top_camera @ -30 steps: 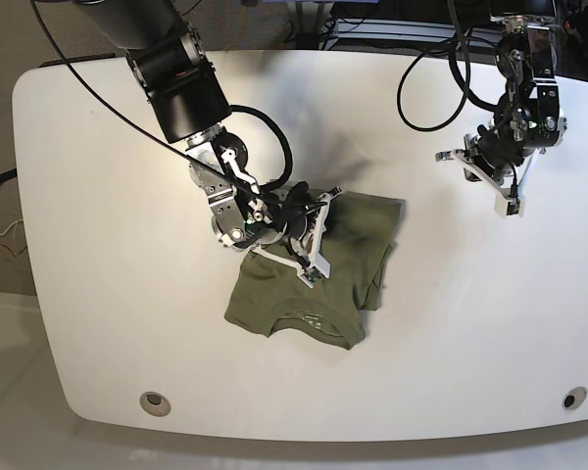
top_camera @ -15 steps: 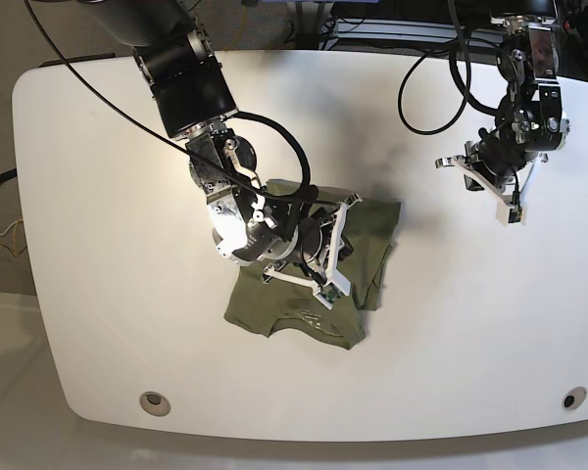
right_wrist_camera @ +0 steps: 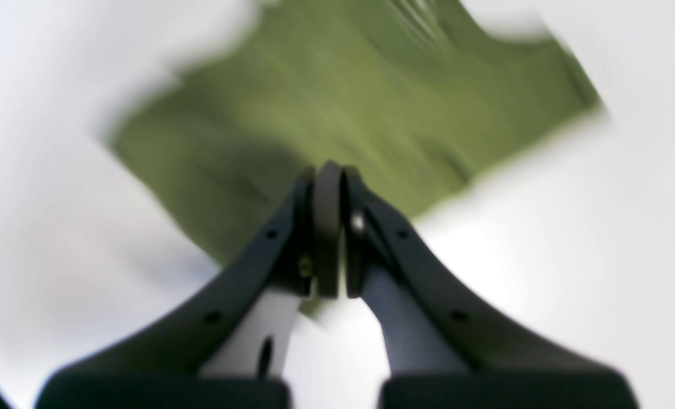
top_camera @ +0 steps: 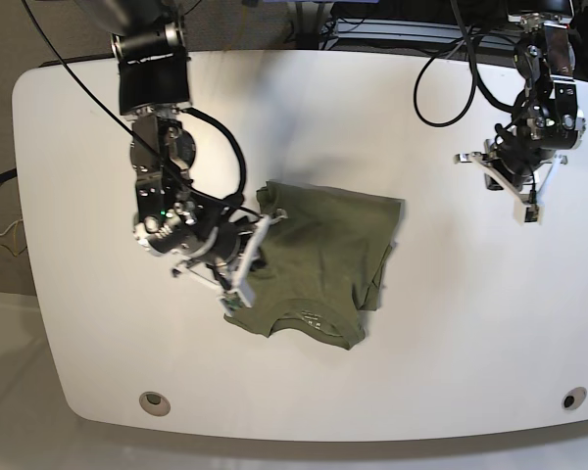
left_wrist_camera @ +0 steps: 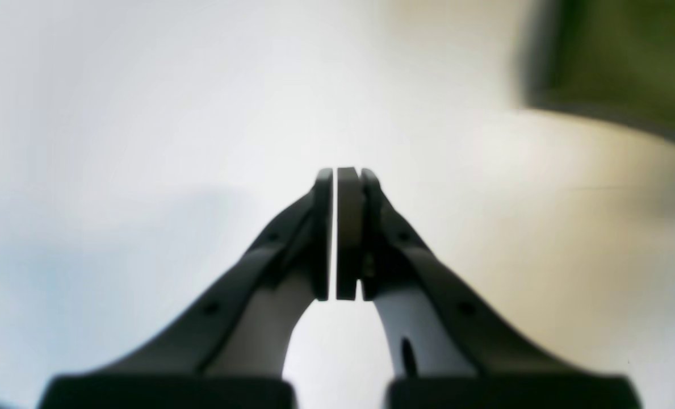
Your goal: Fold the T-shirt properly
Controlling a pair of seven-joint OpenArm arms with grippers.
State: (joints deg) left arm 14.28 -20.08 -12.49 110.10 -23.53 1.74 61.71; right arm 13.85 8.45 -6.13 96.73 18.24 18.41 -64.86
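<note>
The white table (top_camera: 98, 323) holds the T-shirt (top_camera: 323, 259) near its middle, an olive bundle folded unevenly, one edge bunched. The right gripper (top_camera: 237, 279), jaws together and empty, is moving well above the table, clear of it. The left gripper (top_camera: 524, 201), also closed, hangs well apart.

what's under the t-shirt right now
The T-shirt lies folded on the white table, which shows all around it. Anything beneath the cloth is covered, and nothing rests on top.

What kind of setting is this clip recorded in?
Probably a robotics lab bench: a white rounded table with two cabled arms over it, one olive T-shirt lying on it, and equipment frames behind the far edge.
</note>
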